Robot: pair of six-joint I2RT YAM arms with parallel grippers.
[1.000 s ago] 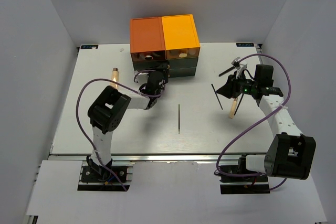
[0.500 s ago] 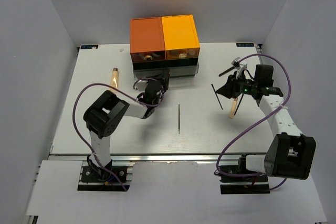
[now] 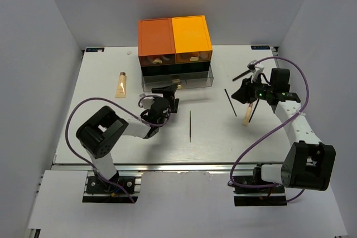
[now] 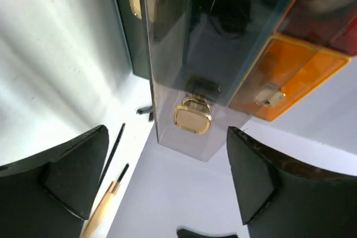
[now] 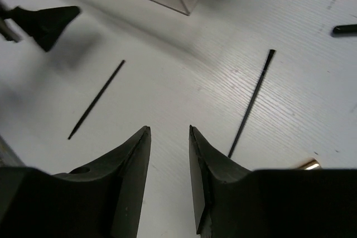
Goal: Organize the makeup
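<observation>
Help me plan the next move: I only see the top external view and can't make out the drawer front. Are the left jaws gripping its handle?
Observer: No. In the left wrist view the left gripper has its jaws wide open; the gold handle of the clear drawer shows between them, gaps on both sides.
Operator: Is the right gripper carrying anything?
Observer: Nothing. The right wrist view shows the right gripper with a bare gap between its jaws, above the table, with a black stick on one side and a second black stick on the other.
</observation>
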